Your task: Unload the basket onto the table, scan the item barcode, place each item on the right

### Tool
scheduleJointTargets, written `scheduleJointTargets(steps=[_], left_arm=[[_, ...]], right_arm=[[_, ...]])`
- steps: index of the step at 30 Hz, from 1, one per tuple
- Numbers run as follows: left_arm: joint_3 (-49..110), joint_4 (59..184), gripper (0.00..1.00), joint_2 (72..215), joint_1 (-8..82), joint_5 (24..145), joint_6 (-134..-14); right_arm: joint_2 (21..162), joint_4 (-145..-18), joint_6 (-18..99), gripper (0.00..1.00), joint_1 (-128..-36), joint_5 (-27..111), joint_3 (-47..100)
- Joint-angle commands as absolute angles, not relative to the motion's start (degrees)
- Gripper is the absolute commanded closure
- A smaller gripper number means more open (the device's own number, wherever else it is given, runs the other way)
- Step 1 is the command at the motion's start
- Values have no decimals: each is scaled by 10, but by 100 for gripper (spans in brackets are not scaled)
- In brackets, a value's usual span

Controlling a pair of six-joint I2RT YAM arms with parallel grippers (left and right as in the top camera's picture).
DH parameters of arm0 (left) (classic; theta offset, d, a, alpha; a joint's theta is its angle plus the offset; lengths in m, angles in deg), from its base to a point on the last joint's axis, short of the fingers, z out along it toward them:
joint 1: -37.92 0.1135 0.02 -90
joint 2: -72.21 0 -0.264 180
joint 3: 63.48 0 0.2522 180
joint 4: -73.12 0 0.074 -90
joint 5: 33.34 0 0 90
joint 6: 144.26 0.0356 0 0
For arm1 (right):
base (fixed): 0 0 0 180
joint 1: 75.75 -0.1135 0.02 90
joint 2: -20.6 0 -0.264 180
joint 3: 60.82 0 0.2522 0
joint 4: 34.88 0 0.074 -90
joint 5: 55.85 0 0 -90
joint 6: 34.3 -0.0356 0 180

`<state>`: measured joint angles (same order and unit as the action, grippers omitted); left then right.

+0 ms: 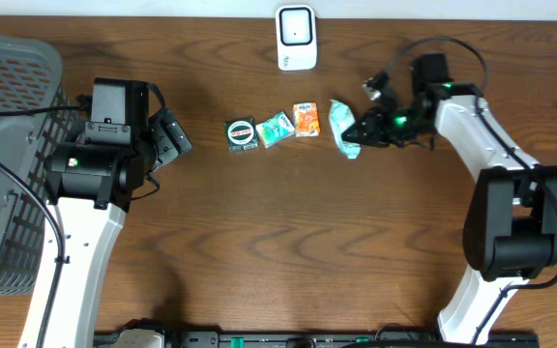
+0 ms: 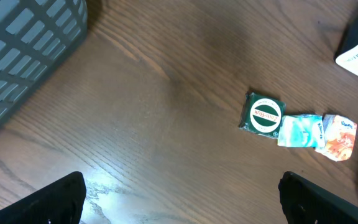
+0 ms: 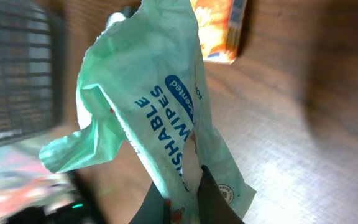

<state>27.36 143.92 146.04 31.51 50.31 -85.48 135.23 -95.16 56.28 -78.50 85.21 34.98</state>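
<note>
At the wooden table [image 1: 288,242], we see the right gripper [image 1: 363,130] clamped shut on a mint-green wipes packet [image 1: 341,126], which sits at the right end of a short row of goods below the white scanner [image 1: 296,37]. From the right wrist camera, the two dark fingers [image 3: 211,198] pinch the packet's lower edge. The crinkled wrapper [image 3: 148,106] rises tilted in front of the lens, with blue lettering running along its length. Whether the packet touches the table we cannot tell. Just behind it lies an orange packet [image 3: 219,31].

From overhead, we count three other goods to the left of the wipes, set close side by side: the orange packet [image 1: 306,119], a teal packet [image 1: 275,128] and a green packet [image 1: 243,134] with a round white label.

The left gripper [image 1: 174,138] is near the left end of the row, apart from the green packet, with its jaws spread wide and nothing between them. Its wrist camera shows both fingers [image 2: 55,202] at the bottom corners of the frame, and the green packet [image 2: 263,116], the teal packet [image 2: 300,131] and the orange packet [image 2: 340,137] lined up ahead of them. A grey slatted basket [image 1: 8,68] stands at the table's left edge, beside the left arm. The scanner stands upright at the far edge of the table, well apart from the held wipes.
</note>
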Motion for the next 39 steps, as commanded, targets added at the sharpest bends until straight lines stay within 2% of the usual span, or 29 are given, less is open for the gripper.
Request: scheduleJointTargets(steps=[1, 10, 13, 16, 21, 24, 28, 30, 32, 39], left_arm=[[282, 1441, 2, 1459, 317, 500, -849], [282, 1441, 2, 1459, 317, 500, -849], [282, 1441, 2, 1459, 317, 500, -849], [282, 1441, 2, 1459, 317, 500, -849], [282, 1441, 2, 1459, 317, 500, -849], [282, 1441, 2, 1459, 317, 500, -849], [282, 1441, 2, 1459, 317, 500, -849], [282, 1441, 2, 1459, 317, 500, -849], [282, 1441, 2, 1459, 317, 500, -849], [282, 1441, 2, 1459, 317, 500, -849]], right_arm=[[1361, -950, 555, 99, -774, 973, 291], [1361, -861, 484, 96, -729, 952, 155], [1361, -866, 463, 81, -697, 824, 157], [1361, -896, 470, 58, -673, 770, 181], [1360, -1017, 522, 45, -659, 711, 293], [1360, -1054, 537, 45, -673, 714, 343], [1360, -1044, 544, 42, -705, 716, 327], [1360, -1023, 544, 43, -724, 709, 310], [1360, -971, 489, 43, -748, 663, 272], [1361, -867, 433, 47, -776, 667, 186]])
